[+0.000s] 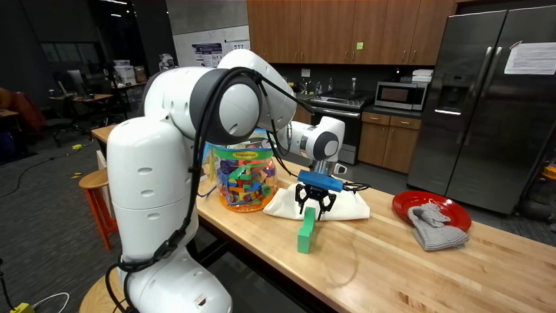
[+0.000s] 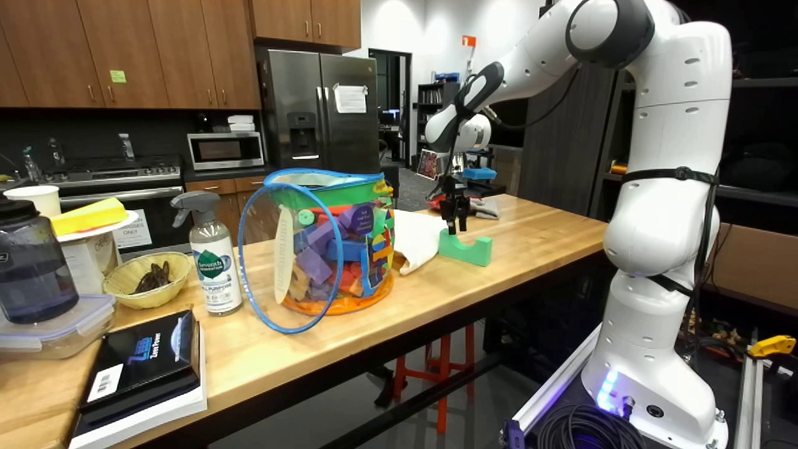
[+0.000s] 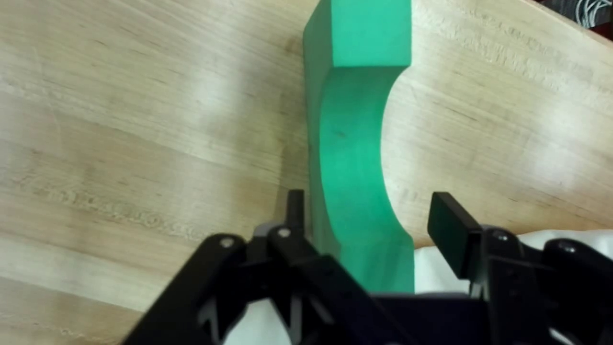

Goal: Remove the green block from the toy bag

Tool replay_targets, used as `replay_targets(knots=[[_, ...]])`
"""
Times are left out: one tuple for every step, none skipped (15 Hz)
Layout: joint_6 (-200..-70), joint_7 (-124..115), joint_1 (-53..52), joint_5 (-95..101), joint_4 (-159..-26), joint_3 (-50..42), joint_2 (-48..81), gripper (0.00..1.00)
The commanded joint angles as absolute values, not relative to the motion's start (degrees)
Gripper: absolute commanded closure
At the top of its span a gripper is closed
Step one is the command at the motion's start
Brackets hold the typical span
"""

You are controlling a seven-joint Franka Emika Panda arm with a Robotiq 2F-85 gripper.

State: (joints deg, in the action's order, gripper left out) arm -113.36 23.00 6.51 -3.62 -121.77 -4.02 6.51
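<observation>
The green block (image 1: 306, 237) is bright green with a curved hollow in its top. It stands on the wooden table, outside the toy bag and in front of the white cloth; it also shows in an exterior view (image 2: 466, 249) and the wrist view (image 3: 352, 143). My gripper (image 1: 311, 214) is open and points down over the block's end nearest the cloth. In the wrist view my gripper (image 3: 366, 211) has one finger on each side of that end, with gaps visible. The clear toy bag (image 2: 368, 190), full of multicoloured pieces, stands on the table with its round blue-rimmed lid hanging open.
A white cloth (image 1: 339, 206) lies beneath and behind the gripper, beside the bag. A red plate (image 1: 404, 203) with a grey knitted cloth (image 1: 438, 234) is farther along the table. A spray bottle (image 2: 214, 268), yellow basket (image 2: 148, 299) and black box (image 2: 140, 362) stand beyond the bag.
</observation>
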Motion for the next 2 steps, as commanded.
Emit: replay_targets(knots=[[-113.2,23.0,6.5,-3.6,-121.7,-4.0,6.5,0.32],[-113.2,23.0,6.5,-3.6,-121.7,-4.0,6.5,0.32]])
